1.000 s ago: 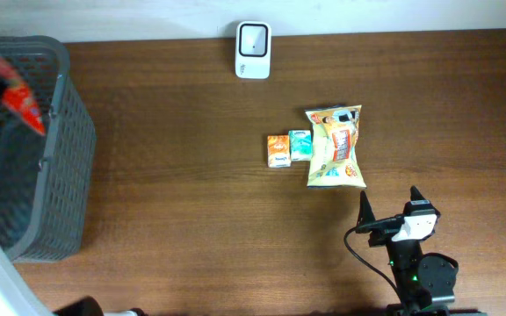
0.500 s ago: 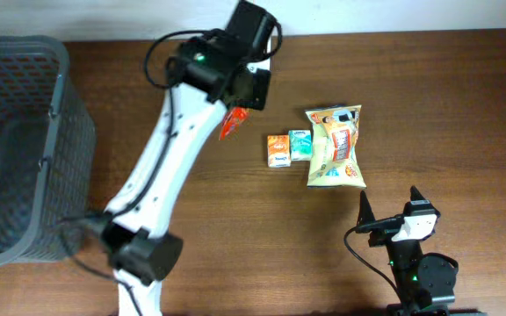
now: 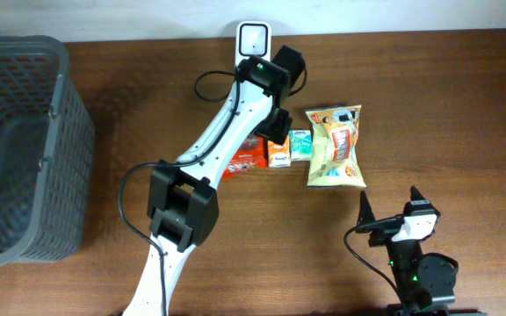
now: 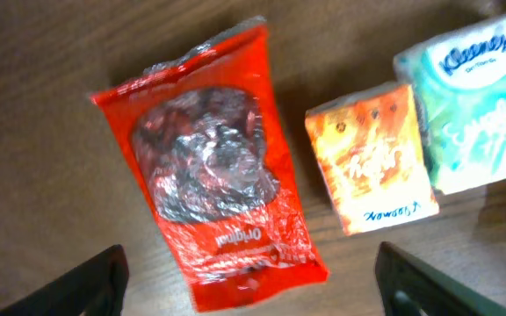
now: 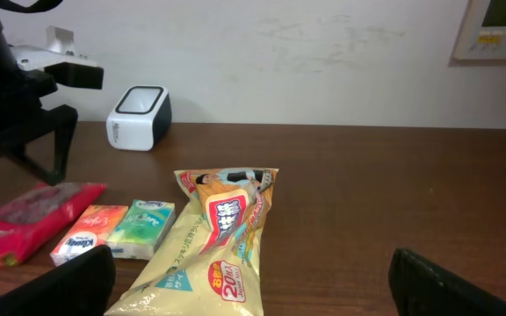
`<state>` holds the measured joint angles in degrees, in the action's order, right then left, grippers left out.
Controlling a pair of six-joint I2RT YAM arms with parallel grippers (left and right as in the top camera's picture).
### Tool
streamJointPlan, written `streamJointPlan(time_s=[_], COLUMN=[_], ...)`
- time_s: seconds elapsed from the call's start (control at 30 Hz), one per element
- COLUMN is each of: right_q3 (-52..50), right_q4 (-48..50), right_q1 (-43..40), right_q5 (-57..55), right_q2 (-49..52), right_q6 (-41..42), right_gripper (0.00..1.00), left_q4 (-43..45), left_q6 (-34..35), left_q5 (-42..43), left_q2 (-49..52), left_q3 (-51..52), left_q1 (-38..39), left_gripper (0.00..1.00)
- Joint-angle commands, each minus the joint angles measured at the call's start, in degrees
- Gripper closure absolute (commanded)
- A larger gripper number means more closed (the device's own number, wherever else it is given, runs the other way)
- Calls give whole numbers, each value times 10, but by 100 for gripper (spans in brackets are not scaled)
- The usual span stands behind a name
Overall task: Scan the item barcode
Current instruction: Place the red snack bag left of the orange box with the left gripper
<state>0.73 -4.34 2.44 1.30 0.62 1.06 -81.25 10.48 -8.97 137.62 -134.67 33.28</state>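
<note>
— Left fingers: state?
— Apart, gripping nothing; the red packet lies flat on the counter directly beneath them, just beside the orange pack. Right fingers: apart, empty.
— Task progress?
— Farther off stands the scanner; no item faces it. A completed scan cannot be confirmed.

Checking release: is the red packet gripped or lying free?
Lying free: red packet flat on the table, left claw open above it.

Orange pack sits just beside red packet; tabletop opposite lies open.
</note>
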Motion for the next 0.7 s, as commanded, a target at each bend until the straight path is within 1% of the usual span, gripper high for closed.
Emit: streamJointPlan(time_s=[0.0, 0.07, 0.13, 0.17, 0.2, 0.27, 0.3, 0.33, 0.4, 0.43, 0.5, 0.53, 0.67], right_q3=[-4, -4, -4, -4, -4, -4, -4, -4, -4, -4, -4, -4, -4], right_q4=[-2, -2, -2, -2, -2, -2, -2, -2, -2, -2, -2, -2, -2], right_q1=[-3, -3, -3, -3, -3, -3, -3, -3, -3, -3, -3, -3, -3], right_q5=[-3, -3, -3, -3, -3, -3, -3, -3, -3, -3, -3, -3, -3], right_q2=[-3, -3, -3, -3, -3, -3, -3, -3, -3, -3, -3, -3, -3], right_q6=[0, 0, 0, 0, 0, 0, 0, 0, 0, 0, 0, 0, 0], right_gripper=[2, 2, 2, 2, 2, 2, 2, 2, 2, 2, 2, 2, 2], left_q4=[-23, -50, -92, -100, -108, -115, -124, -135, -138, -137, -145, -146, -153], left_q6=[-3, -3, -3, -3, -2, 8, 8, 7, 8, 18, 72, 83, 83], left_q5=[49, 63, 62, 61, 52, 43, 42, 24, -39, -44, -42, -27, -29], left_q2=[7, 7, 7, 6, 6, 6, 7, 8, 8, 8, 10, 10, 12], left_q3=[-24, -69, -165, -191, -223, -240, -239, -238, -238, -238, -238, -238, -237], left_q1=[0, 0, -4, -9, -21, -40, -52, -63, -85, -96, -129, -143, -151], left_gripper=[20, 25, 24, 24, 29, 30, 11, 1, 1, 1, 1, 1, 1])
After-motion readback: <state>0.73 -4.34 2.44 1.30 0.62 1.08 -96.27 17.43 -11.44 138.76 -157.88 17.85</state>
